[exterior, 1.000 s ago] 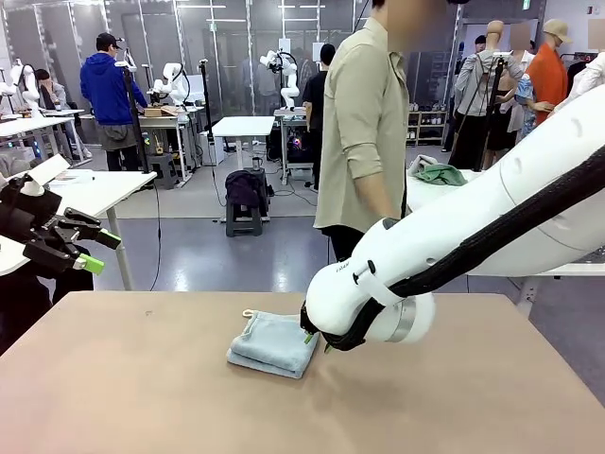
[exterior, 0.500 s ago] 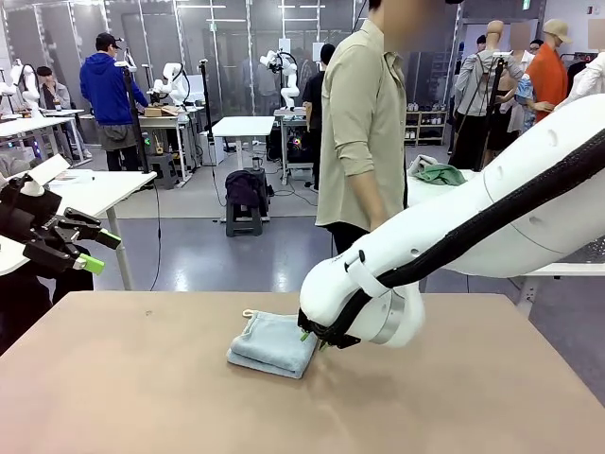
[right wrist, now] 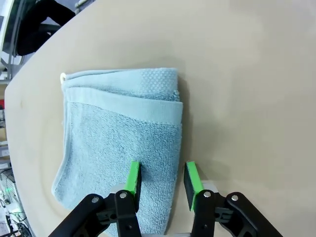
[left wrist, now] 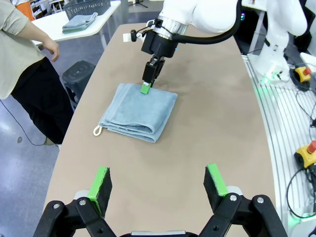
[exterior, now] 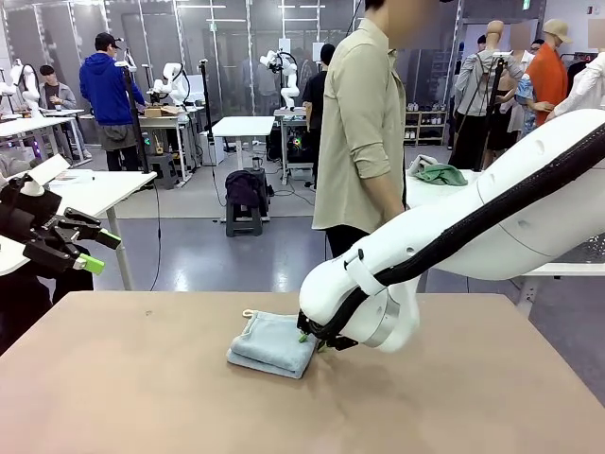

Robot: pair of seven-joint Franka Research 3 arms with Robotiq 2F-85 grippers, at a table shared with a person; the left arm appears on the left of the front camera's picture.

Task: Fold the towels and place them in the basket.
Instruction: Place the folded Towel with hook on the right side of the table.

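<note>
Right pincer (right wrist: 162, 177), jaws part-open and empty, has sunk and edged leftward to straddle one edge of the folded blue-grey terry towel (exterior: 274, 342) lying mid-worktop (exterior: 142, 397); pick-up for basketing appears imminent. Left pincer (left wrist: 158, 183) hangs wide open, well apart.

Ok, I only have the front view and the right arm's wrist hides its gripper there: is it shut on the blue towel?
Observer: No. In the right wrist view the right gripper is open, its pads straddling one long edge of the blue towel.
Operator: Both pads over cloth?
Observer: One is over the towel, the other over bare table.
Operator: And the basket?
Observer: The left wrist view shows the basket on a white side table past the person, another folded towel beside it.
</note>
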